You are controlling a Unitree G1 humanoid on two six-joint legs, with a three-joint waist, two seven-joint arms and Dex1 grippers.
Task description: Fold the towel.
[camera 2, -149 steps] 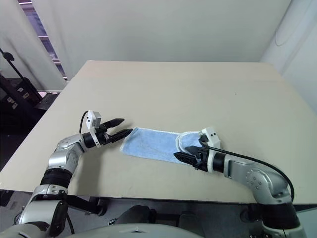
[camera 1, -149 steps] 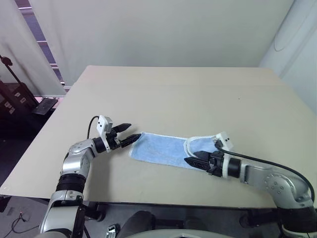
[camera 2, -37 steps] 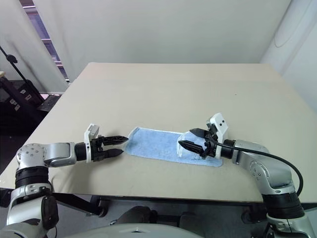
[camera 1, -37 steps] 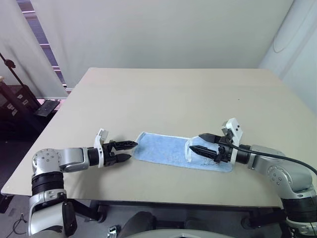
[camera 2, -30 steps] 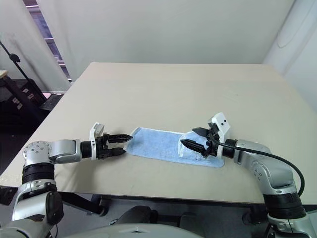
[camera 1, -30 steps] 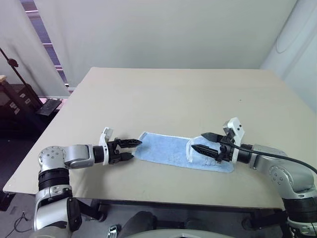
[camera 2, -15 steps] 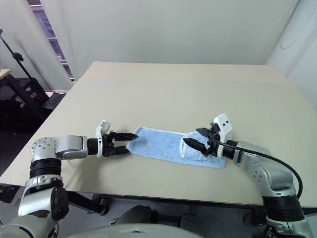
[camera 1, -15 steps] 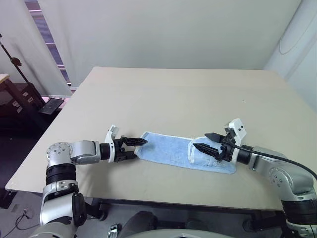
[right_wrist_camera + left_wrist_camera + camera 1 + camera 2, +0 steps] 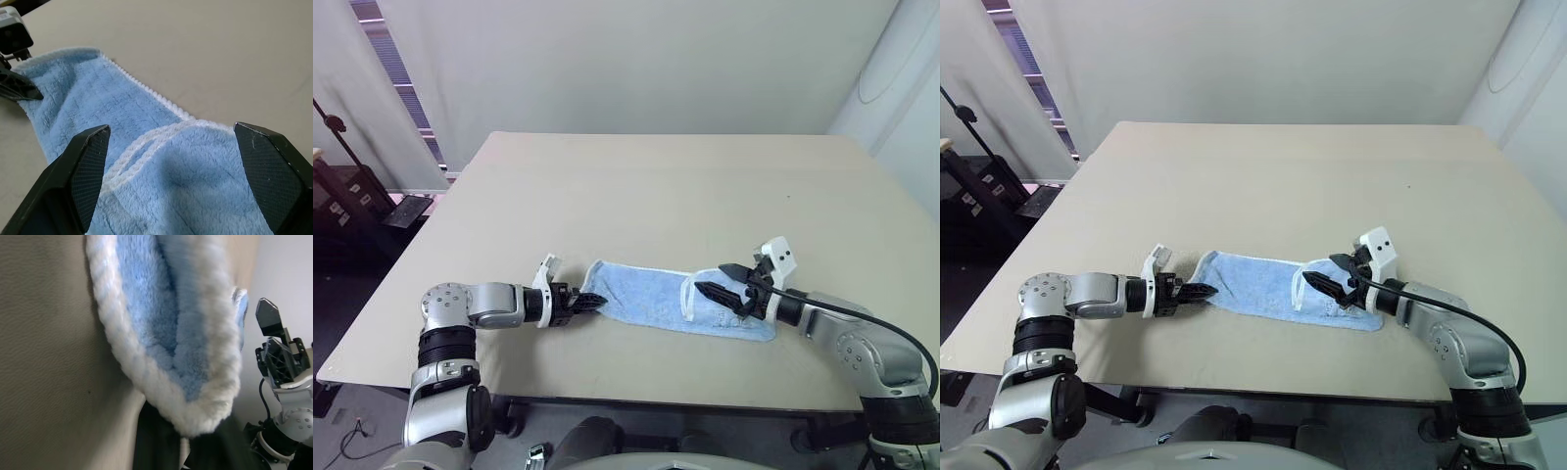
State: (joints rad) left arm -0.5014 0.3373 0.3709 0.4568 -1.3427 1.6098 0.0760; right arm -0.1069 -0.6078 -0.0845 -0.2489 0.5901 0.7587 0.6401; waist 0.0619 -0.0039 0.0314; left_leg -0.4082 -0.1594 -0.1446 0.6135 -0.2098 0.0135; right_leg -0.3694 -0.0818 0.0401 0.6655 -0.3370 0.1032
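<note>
The towel (image 9: 646,299), light blue with white edging, lies stretched out near the front edge of the table (image 9: 656,186). Its right end is folded over, showing a loop of white edging (image 9: 691,297). My left gripper (image 9: 591,301) is shut on the towel's left end. In the left wrist view the white-edged hem (image 9: 195,406) sits pinched between the black fingers (image 9: 156,440). My right gripper (image 9: 710,277) hovers open just above the folded right end. In the right wrist view its fingers (image 9: 90,161) stand wide apart over the blue pile (image 9: 146,103), holding nothing.
The beige table stretches far behind and to both sides of the towel. Its front edge (image 9: 636,399) runs close below the towel. A dark stand and equipment (image 9: 342,186) are on the floor beyond the table's left side.
My left gripper, open just off the towel's left end before, has slid onto that end and shut on it. The right gripper stays open over the folded end.
</note>
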